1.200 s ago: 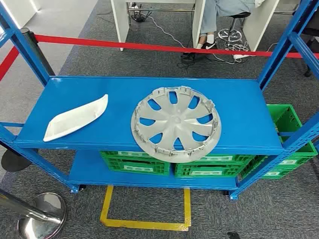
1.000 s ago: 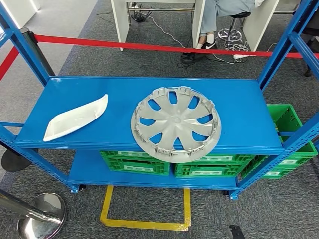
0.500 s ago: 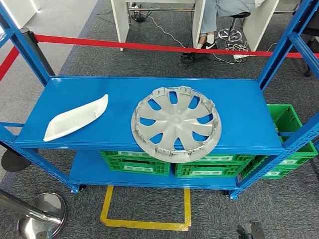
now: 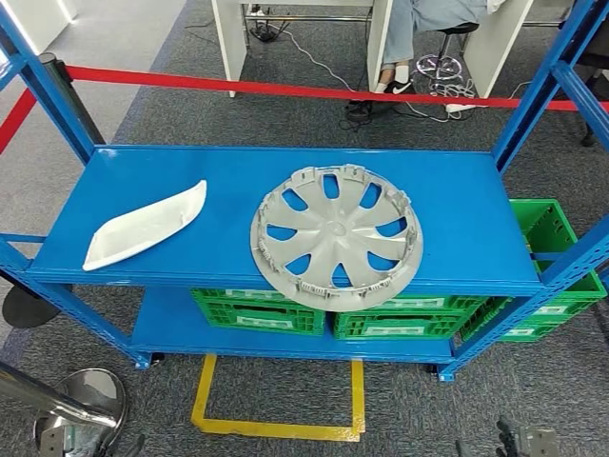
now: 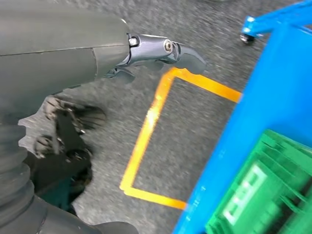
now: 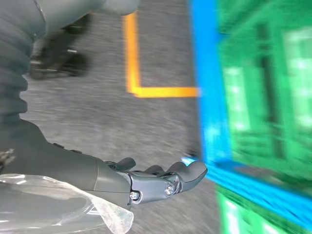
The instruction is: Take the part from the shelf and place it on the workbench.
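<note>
Wheel cover (image 4: 336,238): grey, round and spoked, lying flat on the top board of the blue shelf (image 4: 460,205), near the middle, its near edge reaching the board's front lip.
White trim piece (image 4: 144,227): long and curved, flat on the same board, well apart from the wheel cover toward the left end.
Left hand (image 5: 162,48): low in front of the shelf, over the grey carpet near the yellow floor marking (image 5: 147,131); fingers stretched out, nothing in its grasp.
Right hand (image 6: 162,183): also low by the foot of the shelf, fingers straight and apart, grasping nothing; this picture is blurred.
Green crates (image 4: 326,314): side by side on the lower board, more at the right end.
Red rope (image 4: 287,90): stretched across behind the shelf.
Person (image 4: 423,29): seated at a white desk beyond the rope.
Metal post base (image 4: 79,405): on the floor, near left.
</note>
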Tool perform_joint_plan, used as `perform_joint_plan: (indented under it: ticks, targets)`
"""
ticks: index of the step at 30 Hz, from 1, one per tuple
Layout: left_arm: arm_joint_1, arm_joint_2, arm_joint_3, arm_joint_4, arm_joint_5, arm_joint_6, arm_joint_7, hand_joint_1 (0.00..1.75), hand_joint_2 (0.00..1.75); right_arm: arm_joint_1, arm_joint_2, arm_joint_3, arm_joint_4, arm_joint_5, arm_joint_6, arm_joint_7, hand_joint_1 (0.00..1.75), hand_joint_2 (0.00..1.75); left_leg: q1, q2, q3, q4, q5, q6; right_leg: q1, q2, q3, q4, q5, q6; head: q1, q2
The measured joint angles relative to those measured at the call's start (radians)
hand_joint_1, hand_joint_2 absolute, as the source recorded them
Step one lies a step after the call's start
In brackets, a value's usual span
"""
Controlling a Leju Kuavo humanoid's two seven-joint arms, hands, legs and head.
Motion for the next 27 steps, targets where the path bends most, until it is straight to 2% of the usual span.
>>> perform_joint_plan:
  ticks: [4, 8, 10, 12, 14, 16, 21, 23, 27]
  targets:
    - [0.004, -0.001, 0.013, -0.04, -0.011, -0.025, 0.007, 0.0, 1.75, 0.033, 0.017, 0.021, -0.146, -0.066, -0.045, -0.056, 0.0, 1.75, 0.0, 0.0, 0.0, 0.0, 0.0, 0.0, 0.0, 0.0, 0.001, 0.0, 0.0, 0.0, 0.0, 0.0]
    - [0.007, -0.001, 0.021, -0.048, -0.025, -0.044, 0.025, 0.0, 1.75, 0.066, 0.023, 0.078, -0.313, -0.076, -0.094, -0.13, 0.0, 1.75, 0.0, 0.0, 0.0, 0.0, 0.0, 0.0, 0.0, 0.0, 0.001, 0.0, 0.0, 0.0, 0.0, 0.0]
    - [0.01, -0.001, 0.021, -0.045, -0.029, -0.053, 0.037, 0.0, 1.75, 0.085, 0.016, 0.124, -0.39, -0.062, -0.148, -0.187, 0.0, 1.75, 0.0, 0.0, 0.0, 0.0, 0.0, 0.0, 0.0, 0.0, 0.004, 0.0, 0.0, 0.001, 0.0, 0.0]
    - [0.012, 0.0, 0.02, -0.033, -0.031, -0.065, 0.054, 0.0, 1.75, 0.106, -0.015, 0.195, -0.46, -0.032, -0.256, -0.251, 0.0, 1.75, -0.001, 0.0, -0.001, 0.0, 0.0, 0.0, -0.001, 0.0, 0.009, 0.0, 0.001, 0.001, 0.0, 0.0]
    - [0.012, 0.002, 0.017, -0.009, -0.029, -0.076, 0.067, 0.0, 1.75, 0.126, -0.09, 0.302, -0.522, -0.007, -0.412, -0.288, 0.0, 1.75, -0.001, 0.0, -0.001, 0.0, 0.001, 0.001, -0.001, 0.001, 0.011, 0.0, 0.002, 0.002, 0.0, 0.0]
    - [0.012, 0.006, 0.008, 0.015, -0.018, -0.087, 0.068, 0.0, 1.75, 0.137, -0.195, 0.426, -0.569, 0.004, -0.567, -0.292, 0.0, 1.75, -0.001, 0.001, 0.0, 0.0, 0.001, 0.002, -0.001, 0.001, 0.01, 0.0, 0.002, 0.002, 0.0, 0.0]
    - [0.005, 0.029, -0.028, 0.04, 0.052, -0.117, 0.051, 0.0, 1.75, 0.128, -0.465, 0.728, -0.62, 0.134, -0.858, -0.219, 0.0, 1.75, -0.003, 0.001, 0.0, 0.0, 0.001, 0.004, -0.003, 0.0, 0.002, 0.0, 0.002, 0.004, 0.0, 0.0]
    - [-0.005, 0.039, -0.047, 0.04, 0.076, -0.12, 0.053, 0.0, 1.75, 0.117, -0.554, 0.825, -0.625, 0.205, -0.91, -0.166, 0.0, 1.75, -0.003, 0.0, 0.0, 0.0, 0.001, 0.005, -0.004, 0.0, -0.001, 0.0, 0.002, 0.004, 0.0, 0.0]
    - [-0.035, 0.057, -0.094, 0.041, 0.117, -0.126, 0.068, 0.0, 1.75, 0.086, -0.717, 0.993, -0.626, 0.355, -0.924, -0.01, 0.0, 1.75, -0.004, 0.0, 0.0, 0.0, 0.002, 0.006, -0.004, 0.0, 0.002, 0.0, 0.003, 0.006, 0.0, 0.0]
